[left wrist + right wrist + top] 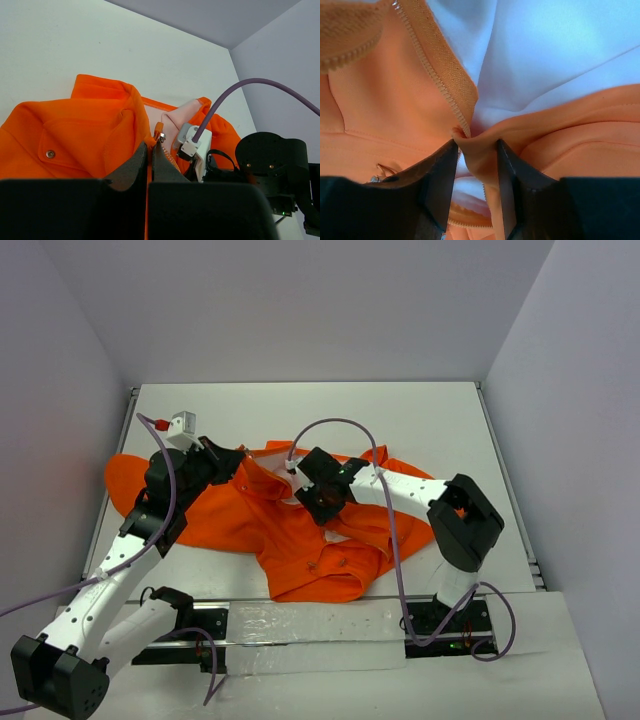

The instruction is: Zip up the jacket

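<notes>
The orange jacket (300, 530) lies rumpled across the middle of the white table (420, 420), its front open near the collar and the pale lining (172, 117) showing. My left gripper (236, 466) is at the collar's left side. In the left wrist view it (150, 145) is shut on an orange strip of the jacket's (75, 135) zipper edge, just below the metal slider (161, 138). My right gripper (312, 498) sits on the jacket's chest. In the right wrist view it (476, 147) is closing on a fold of orange fabric (485, 145) beside the zipper teeth (435, 75).
White walls enclose the table on the left, back and right. Purple cables (330, 425) loop over both arms. The right arm's wrist block (192, 145) sits close to the right of my left fingers. A metal rail (300, 625) runs along the near edge.
</notes>
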Robot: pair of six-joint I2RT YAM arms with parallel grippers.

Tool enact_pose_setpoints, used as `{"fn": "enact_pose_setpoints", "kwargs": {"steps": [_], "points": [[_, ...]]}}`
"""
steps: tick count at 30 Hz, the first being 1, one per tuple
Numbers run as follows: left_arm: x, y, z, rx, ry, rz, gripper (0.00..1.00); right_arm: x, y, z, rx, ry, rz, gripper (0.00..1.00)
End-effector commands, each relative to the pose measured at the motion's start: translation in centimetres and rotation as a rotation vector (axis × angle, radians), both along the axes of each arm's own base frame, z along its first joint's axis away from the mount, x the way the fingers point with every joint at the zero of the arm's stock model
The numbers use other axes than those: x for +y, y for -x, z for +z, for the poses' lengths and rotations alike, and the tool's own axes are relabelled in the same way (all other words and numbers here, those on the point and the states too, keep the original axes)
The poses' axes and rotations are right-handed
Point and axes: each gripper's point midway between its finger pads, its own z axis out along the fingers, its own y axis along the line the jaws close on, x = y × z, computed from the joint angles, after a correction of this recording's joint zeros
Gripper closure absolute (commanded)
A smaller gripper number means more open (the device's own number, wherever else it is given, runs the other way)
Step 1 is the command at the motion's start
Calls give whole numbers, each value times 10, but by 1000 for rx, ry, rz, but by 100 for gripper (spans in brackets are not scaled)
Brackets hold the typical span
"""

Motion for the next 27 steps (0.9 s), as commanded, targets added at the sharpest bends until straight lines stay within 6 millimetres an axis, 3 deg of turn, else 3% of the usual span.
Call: {"fn": "enact_pose_setpoints", "kwargs": {"steps": [1,8,16,20,22,27], "points": [[-2,-3,15,-51,14,-9,100,13,-15,16,-46,-72,-10,70],[-2,-3,11,-39,13,-12,100,11,-13,34,-68,-131,-18,100],[-5,-1,8,-39,6,-36,100,-12,-14,72,-132,-232,-114,100],[-11,2,12,-109,7,-84,100,-25,-20,112,-200,-354,-181,100],[-14,5,13,-151,-6,-116,100,-23,-18,127,-209,-410,-171,100],[-45,19,17,-225,2,-336,100,-10,-18,180,-257,-609,-126,100]]}}
